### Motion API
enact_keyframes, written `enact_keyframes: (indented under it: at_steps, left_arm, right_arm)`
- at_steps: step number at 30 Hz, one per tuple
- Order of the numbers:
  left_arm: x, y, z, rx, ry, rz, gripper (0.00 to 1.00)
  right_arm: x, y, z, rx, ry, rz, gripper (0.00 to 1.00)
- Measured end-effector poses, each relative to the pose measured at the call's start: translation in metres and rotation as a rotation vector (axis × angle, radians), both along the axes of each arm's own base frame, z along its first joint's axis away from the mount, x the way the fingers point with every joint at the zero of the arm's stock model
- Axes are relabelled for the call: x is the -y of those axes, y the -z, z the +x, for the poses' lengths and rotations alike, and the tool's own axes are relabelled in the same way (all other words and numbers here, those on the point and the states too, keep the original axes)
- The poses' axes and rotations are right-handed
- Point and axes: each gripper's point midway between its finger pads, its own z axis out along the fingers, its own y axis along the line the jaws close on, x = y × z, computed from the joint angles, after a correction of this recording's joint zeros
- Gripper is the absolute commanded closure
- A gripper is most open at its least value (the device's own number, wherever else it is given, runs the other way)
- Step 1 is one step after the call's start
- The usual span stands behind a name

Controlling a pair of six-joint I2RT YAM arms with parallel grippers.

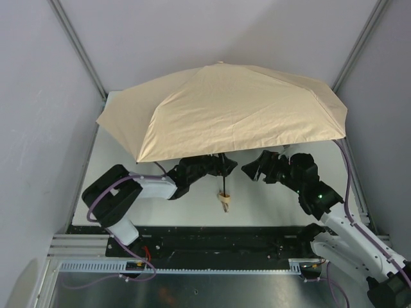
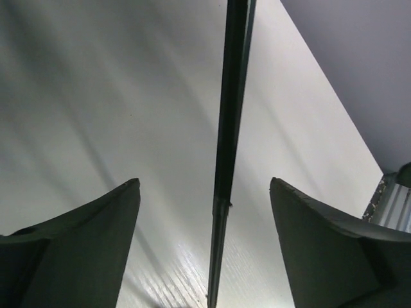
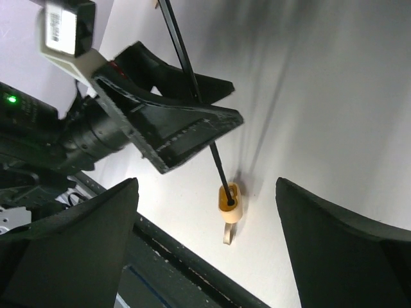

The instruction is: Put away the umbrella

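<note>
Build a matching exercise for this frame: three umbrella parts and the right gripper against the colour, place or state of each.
Things:
1. canopy
2. shaft
3. handle
4. right gripper

States:
A. open, holding nothing
B. pale wood, at the shaft's bottom end
C. beige, spread fully open
D. thin and black, between the open fingers of the left gripper

Pairs: 1-C; 2-D; 3-B; 4-A

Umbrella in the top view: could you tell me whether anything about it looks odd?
The beige-tan fabric umbrella stands fully open on its small pale wooden handle, hiding much of the white table. Its thin black shaft runs untouched between the fingers of the open left gripper. No damage shows.
</note>
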Motion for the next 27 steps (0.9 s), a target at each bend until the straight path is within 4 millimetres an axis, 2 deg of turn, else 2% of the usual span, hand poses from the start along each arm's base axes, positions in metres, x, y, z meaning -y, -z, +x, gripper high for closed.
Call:
enact_keyframes:
  at_steps: [2,6,8,13,18,21,24,27]
  left_arm:
    - [0.006,0.006,0.005,-0.008,0.003,0.008,0.39]
    - [0.015,0.004,0.011,-0.005,0.023,0.005,0.88]
    - [0.020,-0.004,0.012,0.007,0.046,-0.014,0.97]
    - [0.028,-0.022,-0.007,-0.030,0.153,-0.082,1.00]
    - [0.036,-0.077,-0.046,-0.071,0.310,-0.233,1.00]
    - [0.032,-0.115,-0.078,-0.081,0.400,-0.325,1.00]
    - [0.023,-0.140,-0.105,-0.076,0.461,-0.385,1.00]
    - [0.017,-0.149,-0.119,-0.089,0.479,-0.420,1.00]
  right_arm:
    - [-0.002,-0.003,0.005,-0.015,0.004,0.005,0.09]
    - [-0.005,-0.011,0.016,-0.035,0.004,0.061,0.12]
    - [-0.007,-0.016,0.022,-0.040,0.002,0.104,0.13]
    - [-0.018,-0.036,0.034,-0.044,-0.012,0.217,0.15]
    - [-0.038,-0.073,0.054,-0.035,-0.038,0.368,0.09]
    - [-0.048,-0.101,0.071,-0.027,-0.036,0.479,0.08]
    - [-0.056,-0.124,0.089,-0.017,-0.036,0.595,0.08]
    - [-0.060,-0.147,0.103,0.008,-0.041,0.697,0.08]
